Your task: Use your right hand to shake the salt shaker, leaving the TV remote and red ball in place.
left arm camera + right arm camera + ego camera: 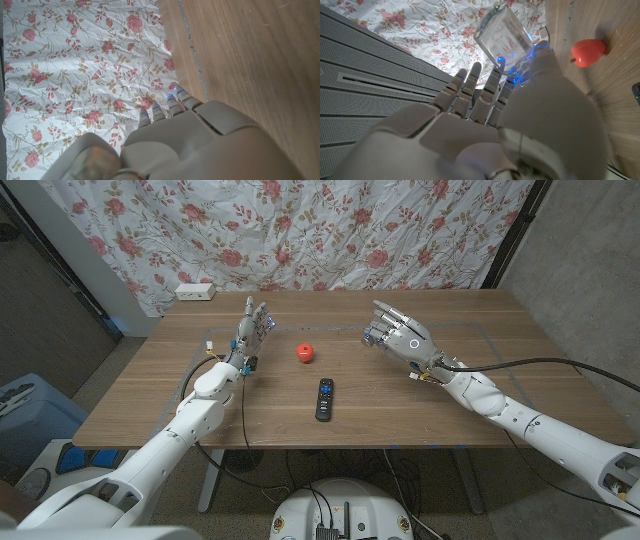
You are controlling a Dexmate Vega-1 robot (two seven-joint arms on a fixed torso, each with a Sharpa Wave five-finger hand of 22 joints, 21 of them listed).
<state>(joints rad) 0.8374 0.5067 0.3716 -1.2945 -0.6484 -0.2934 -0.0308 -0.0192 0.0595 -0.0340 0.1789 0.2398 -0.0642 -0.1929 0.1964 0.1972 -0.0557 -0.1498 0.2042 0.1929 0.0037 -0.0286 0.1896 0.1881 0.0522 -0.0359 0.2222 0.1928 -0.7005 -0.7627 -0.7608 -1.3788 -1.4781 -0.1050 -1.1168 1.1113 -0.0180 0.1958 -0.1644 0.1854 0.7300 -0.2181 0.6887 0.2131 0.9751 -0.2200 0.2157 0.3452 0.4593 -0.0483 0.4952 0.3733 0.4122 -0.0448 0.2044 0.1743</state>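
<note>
Right hand (398, 333) holds the clear salt shaker (503, 34) in its fingers above the worktop (150, 395). Left hand (250, 332) stands open, fingers apart. Red ball (304, 352) and TV remote (325, 398) lie between them.

A rectangular brown wood-grain surface (420, 405) stands before a white cloth backdrop printed with pink and red roses (300, 230), which hangs across the whole far side and is framed by dark poles at both ends. A white power strip (195, 292) lies at the surface's far left corner, just beside the cloth, a plain grey wall (590, 270) rises on the right, and on the left a grey floor (60, 330) carries a blue plastic bin (28, 415). The light is even and soft, leaving only faint shadows on the wood.
</note>
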